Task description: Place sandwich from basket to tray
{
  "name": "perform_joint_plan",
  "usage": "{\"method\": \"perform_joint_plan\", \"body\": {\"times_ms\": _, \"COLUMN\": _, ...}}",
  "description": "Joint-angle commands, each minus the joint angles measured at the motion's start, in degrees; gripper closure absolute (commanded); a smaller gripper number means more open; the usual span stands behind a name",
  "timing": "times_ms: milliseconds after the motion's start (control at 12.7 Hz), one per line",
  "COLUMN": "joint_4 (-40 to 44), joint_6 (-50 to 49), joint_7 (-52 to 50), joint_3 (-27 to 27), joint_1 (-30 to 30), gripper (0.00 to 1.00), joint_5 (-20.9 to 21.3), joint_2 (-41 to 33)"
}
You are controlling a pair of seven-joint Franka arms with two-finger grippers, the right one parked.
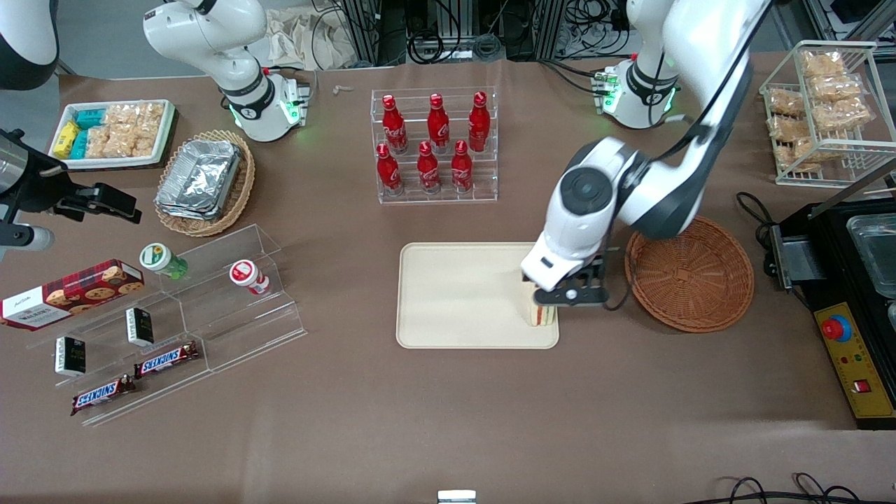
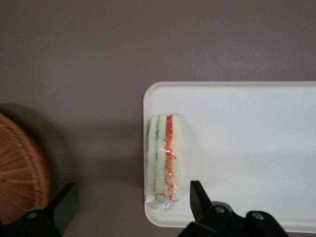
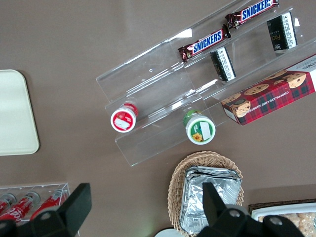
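The sandwich (image 1: 540, 315) (image 2: 165, 158), a plastic-wrapped wedge with green and red filling lines showing, stands on the cream tray (image 1: 462, 294) (image 2: 247, 143). It sits about midway along the tray's short edge, on the working arm's side, close against the rim. My left gripper (image 1: 560, 302) (image 2: 131, 200) is well above it, open. Its black fingers (image 2: 197, 197) are spread wide and touch nothing. The reddish-brown wicker basket (image 1: 689, 273) (image 2: 19, 173) is empty and lies beside the tray, toward the working arm's end.
A clear rack of red bottles (image 1: 435, 147) stands farther from the camera than the tray. A black machine (image 1: 854, 308) and a wire snack rack (image 1: 826, 112) are at the working arm's end. An acrylic stand (image 1: 189, 308) and a tan basket of foil trays (image 1: 203, 182) lie toward the parked arm's end.
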Motion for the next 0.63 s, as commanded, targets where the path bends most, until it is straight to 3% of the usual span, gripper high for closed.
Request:
{"method": "perform_joint_plan", "body": {"times_ms": 0, "joint_4": 0.2, "joint_6": -3.6, "joint_7": 1.6, "joint_3": 0.2, "joint_1": 0.8, "gripper": 0.0, "joint_5": -3.5, "joint_2": -5.5}}
{"method": "perform_joint_plan", "body": {"times_ms": 158, "joint_4": 0.4, "joint_6": -5.8, "joint_7": 3.1, "joint_3": 0.0, "joint_1": 3.3, "gripper": 0.0, "joint_5": -5.8, "joint_2": -8.4}}
{"method": "perform_joint_plan", "body": {"times_ms": 395, "joint_4": 0.4, "joint_6": -13.6, "joint_7": 15.9, "joint_3": 0.5, "joint_1": 7.7, "gripper": 0.0, "joint_5": -12.6, "joint_2": -13.9}}
{"method": "perform_joint_plan", "body": {"times_ms": 553, "joint_4": 0.3, "joint_6": -16.4, "joint_7": 20.8, "joint_3": 7.1, "joint_1": 6.5, "gripper": 0.0, "joint_5": -13.1, "joint_2": -16.8}}
